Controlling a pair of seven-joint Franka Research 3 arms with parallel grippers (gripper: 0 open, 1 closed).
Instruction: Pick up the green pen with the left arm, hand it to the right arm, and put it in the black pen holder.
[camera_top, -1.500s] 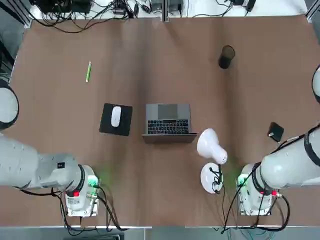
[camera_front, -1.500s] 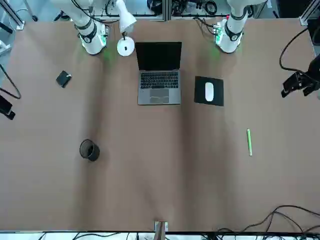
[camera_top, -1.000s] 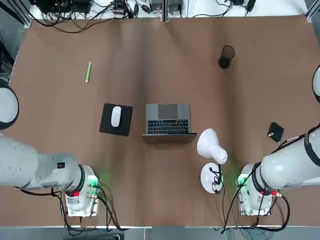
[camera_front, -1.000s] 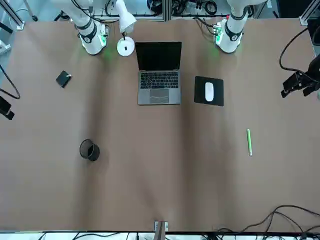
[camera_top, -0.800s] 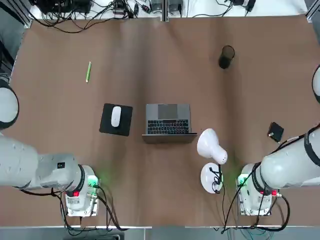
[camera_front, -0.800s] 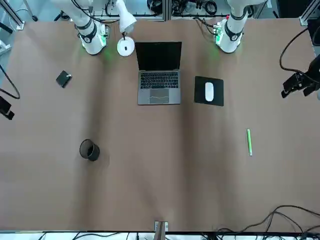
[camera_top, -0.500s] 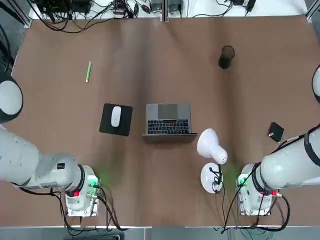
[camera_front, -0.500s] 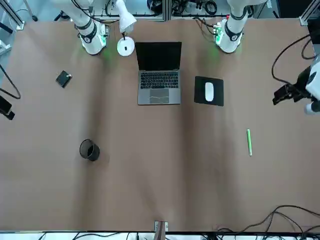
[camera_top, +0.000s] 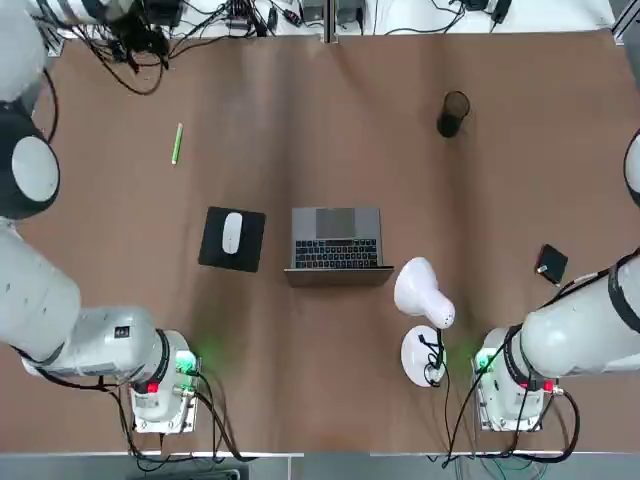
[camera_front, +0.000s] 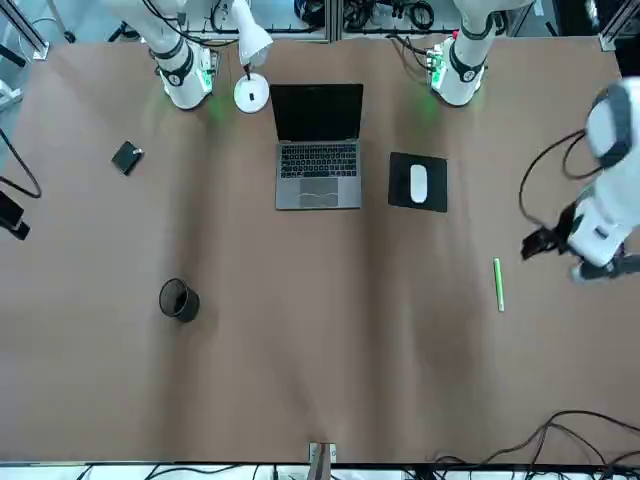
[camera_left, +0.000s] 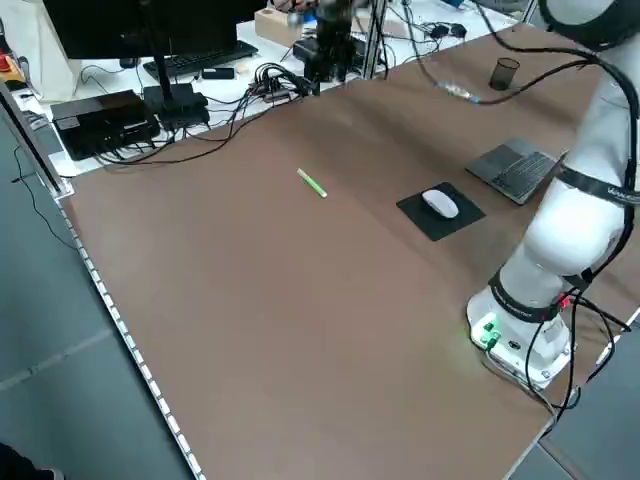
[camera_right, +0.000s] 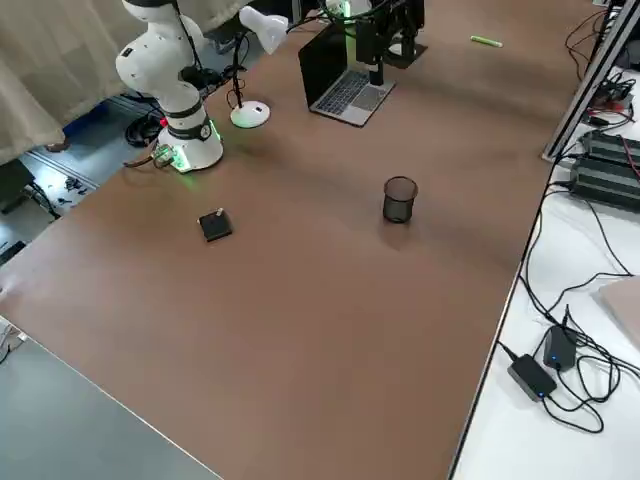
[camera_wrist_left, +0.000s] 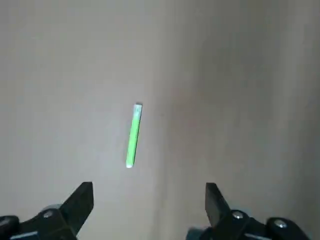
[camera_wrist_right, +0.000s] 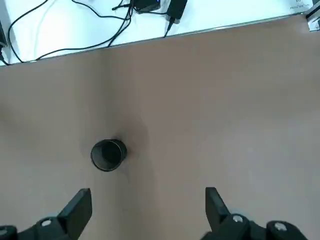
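What we cannot see well

Our left gripper (camera_wrist_left: 148, 200) and right gripper (camera_wrist_right: 148, 202) show only their finger ends; the rest is cut off by the edge. Our left arm (camera_front: 607, 215) runs off the side and looks blurry.

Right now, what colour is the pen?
Bright lime green pen; clearest in the left wrist view.

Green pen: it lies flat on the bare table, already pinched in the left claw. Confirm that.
Not pinched. The green pen does lie flat on the bare table, but the left wrist view shows the left claw open and apart from it, nothing between its fingers.
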